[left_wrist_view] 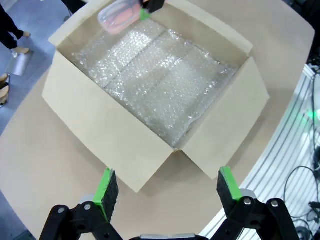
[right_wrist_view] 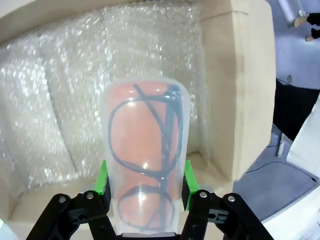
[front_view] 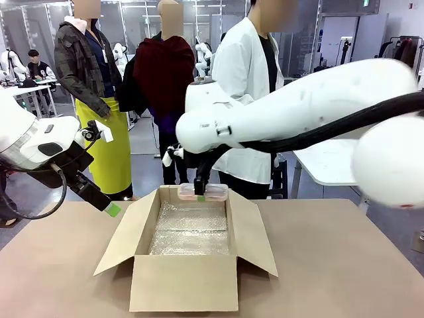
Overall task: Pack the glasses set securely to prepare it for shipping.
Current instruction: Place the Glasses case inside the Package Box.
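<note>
Shows right pincer (right_wrist_view: 145, 176) clenched on the long sides of a pale pink, translucent, round-cornered eyeglass case (right_wrist_view: 145, 145) with dark frames inside, held above the far end of an open brown cardboard box (front_view: 182, 281) lined with bubble wrap (front_view: 192, 232). Shows left pincer (left_wrist_view: 167, 185) released, hovering above the table (front_view: 331, 265) beside the box. Likely hazards: slipping of the smooth shell between the pads, snagging the far flap on descent, and releasing too high, with a bounce.

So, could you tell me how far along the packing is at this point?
Done: the box stands open, lined with bubble wrap. In hand: the right tool is shut on the pink case, holding it above the box's far end. Left: the case is not yet set down on the wrap, and the flaps are open. The left tool hangs open near the box.
</note>
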`<state>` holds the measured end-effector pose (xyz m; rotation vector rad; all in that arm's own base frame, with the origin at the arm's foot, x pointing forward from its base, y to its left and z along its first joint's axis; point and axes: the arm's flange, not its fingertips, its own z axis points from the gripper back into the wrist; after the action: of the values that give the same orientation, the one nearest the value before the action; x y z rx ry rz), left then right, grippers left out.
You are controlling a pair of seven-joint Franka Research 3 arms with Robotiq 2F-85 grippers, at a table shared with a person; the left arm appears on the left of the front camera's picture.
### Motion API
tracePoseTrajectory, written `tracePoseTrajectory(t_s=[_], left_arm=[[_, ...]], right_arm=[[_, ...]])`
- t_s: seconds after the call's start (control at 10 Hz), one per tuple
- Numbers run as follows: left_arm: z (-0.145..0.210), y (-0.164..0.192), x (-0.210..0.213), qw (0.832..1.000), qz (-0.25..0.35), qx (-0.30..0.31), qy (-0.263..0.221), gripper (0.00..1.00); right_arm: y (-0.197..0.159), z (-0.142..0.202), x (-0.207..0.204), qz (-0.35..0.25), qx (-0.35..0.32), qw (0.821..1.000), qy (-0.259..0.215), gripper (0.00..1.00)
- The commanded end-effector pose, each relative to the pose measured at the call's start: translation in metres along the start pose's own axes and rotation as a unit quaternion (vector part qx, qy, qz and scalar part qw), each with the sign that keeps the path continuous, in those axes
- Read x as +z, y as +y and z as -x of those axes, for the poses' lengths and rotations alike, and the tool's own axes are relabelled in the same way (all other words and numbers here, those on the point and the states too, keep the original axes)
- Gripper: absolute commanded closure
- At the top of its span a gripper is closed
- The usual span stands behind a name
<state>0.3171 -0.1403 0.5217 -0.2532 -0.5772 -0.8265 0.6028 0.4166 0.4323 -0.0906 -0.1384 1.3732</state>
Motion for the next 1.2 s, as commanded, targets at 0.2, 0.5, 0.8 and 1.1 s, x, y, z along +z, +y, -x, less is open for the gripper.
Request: tracePoseTrajectory(t_s=[0.2,0.5,0.8,1.1], left_arm=[[0.001,0.001,0.001,1.000,0.005,-0.004,-0.003,0.00],[0.001,0.001,0.001,1.000,0.005,-0.004,-0.003,0.00],[0.001,0.001,0.001,1.000,0.005,-0.004,-0.003,0.00],[0.001,0.001,0.001,1.000,0.005,-0.004,-0.003,0.00]], right_arm=[[-0.017,-0.040,-0.034,-0.007,-0.013,1.000,0.025,0.65],[-0.020,-0.035,-0.080,-0.010,0.000,1.000,0.020,0.65],[-0.018,-0.034,-0.098,-0.023,0.021,0.999,0.026,0.65],[-0.018,-0.029,-0.100,-0.041,0.034,0.999,0.012,0.00]])
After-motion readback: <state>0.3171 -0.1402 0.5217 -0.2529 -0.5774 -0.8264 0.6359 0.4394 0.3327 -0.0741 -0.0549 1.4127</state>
